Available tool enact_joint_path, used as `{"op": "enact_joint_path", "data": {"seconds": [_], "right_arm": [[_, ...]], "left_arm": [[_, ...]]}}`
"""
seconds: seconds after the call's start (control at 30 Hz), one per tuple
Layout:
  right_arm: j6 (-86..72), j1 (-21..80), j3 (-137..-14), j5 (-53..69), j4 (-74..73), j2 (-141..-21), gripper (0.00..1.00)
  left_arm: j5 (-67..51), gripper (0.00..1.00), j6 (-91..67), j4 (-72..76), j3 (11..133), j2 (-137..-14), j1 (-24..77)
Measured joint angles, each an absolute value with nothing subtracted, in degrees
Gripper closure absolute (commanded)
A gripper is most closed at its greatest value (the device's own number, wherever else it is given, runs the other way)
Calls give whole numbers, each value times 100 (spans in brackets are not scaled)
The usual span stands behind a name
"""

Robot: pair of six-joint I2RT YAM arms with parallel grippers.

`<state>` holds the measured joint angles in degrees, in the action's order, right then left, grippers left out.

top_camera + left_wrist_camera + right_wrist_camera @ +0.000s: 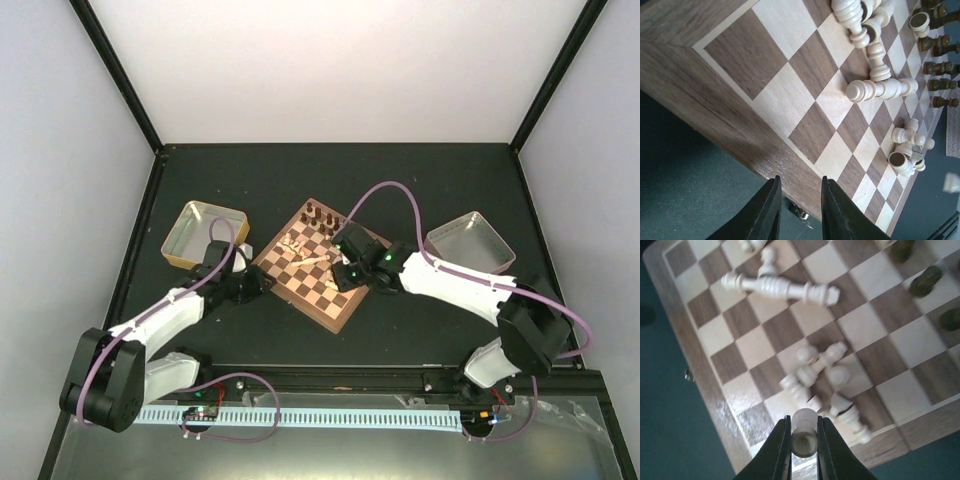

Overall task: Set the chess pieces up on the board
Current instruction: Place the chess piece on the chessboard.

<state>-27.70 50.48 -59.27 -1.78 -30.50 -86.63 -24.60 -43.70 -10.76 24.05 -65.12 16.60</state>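
- Left hand (800, 184): fingers narrowly apart, holding nothing, at the near-left rim of the board (322, 300).
- Right hand (803, 424): clenched on one pale pawn (804, 439), over the board's right edge.
- Board: set cornerwise, mid-bench (400, 340).
- Pale pieces (300, 250): heaped mid-board, mostly lying flat.
- Dark pieces (318, 216): upright along the far edge.
- Left tray (200, 230), right tray (468, 240): metal, flanking the board.

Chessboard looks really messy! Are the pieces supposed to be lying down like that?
No. Many pale pieces lie tipped over in jumbled heaps on the board, not standing one to a square. The dark pieces look upright in a row. The right gripper pinches one pale piece.
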Motion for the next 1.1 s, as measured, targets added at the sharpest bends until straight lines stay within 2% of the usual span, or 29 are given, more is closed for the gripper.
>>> {"op": "enact_joint_path", "data": {"seconds": [0.4,0.73,0.8,1.0,1.1], "right_arm": [[-2860,6027,-5592,-156,-3264,-8667,88],[-2886,6143,-5544,-401,-3221,-8984,85],[-2893,6143,-5533,-445,-3192,-9006,83],[-2936,6143,-5478,-419,-3083,-9024,66],[-3004,6143,-5472,-395,-3083,-9019,63]], "left_arm": [[-2287,75,-4375,-1111,2405,-6246,1660],[-2265,75,-4375,-1116,2405,-6211,1660],[-2265,75,-4375,-1116,2405,-6193,1660],[-2252,73,-4375,-1133,2405,-6143,1660],[-2244,72,-4375,-1170,2405,-6108,1660]]}}
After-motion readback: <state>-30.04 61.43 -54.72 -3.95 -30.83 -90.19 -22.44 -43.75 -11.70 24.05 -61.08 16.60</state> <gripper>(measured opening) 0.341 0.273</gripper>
